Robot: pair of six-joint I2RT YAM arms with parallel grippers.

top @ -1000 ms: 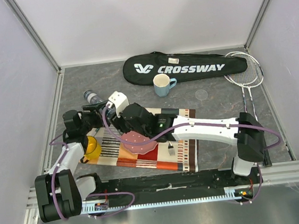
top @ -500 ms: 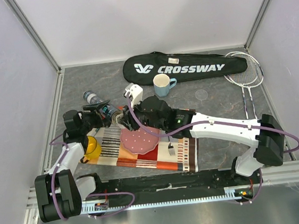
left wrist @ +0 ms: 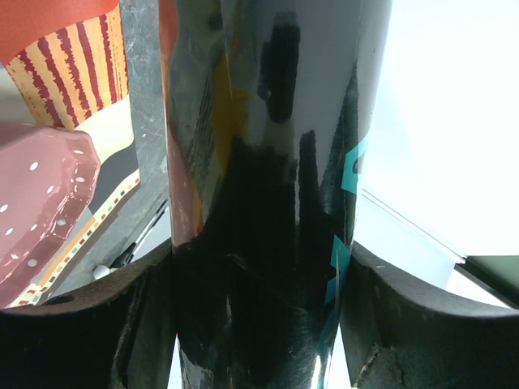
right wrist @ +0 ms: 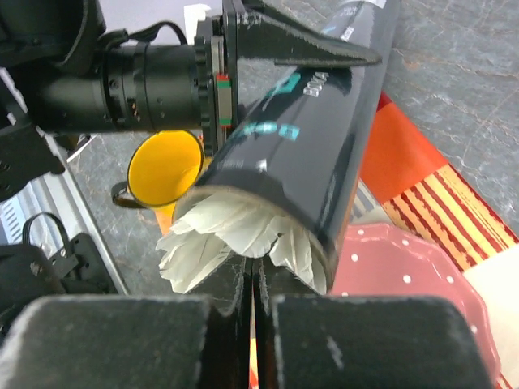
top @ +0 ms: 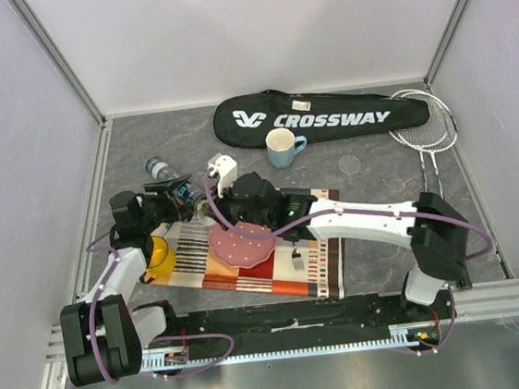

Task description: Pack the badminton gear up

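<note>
Tube (right wrist: 324,130) holding shuttlecocks (right wrist: 235,235) sits between left fingers (left wrist: 422,324).

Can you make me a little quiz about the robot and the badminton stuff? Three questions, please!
1. True or false: the left gripper is holding the long dark cylindrical tube.
2. What is poking out of the tube's open end? A) white shuttlecock feathers B) a tennis ball C) a banana
3. Fill in the gap: the white word on the long black racket bag reads ____.

Key: 1 true; 2 A; 3 CROSSWAY
</note>
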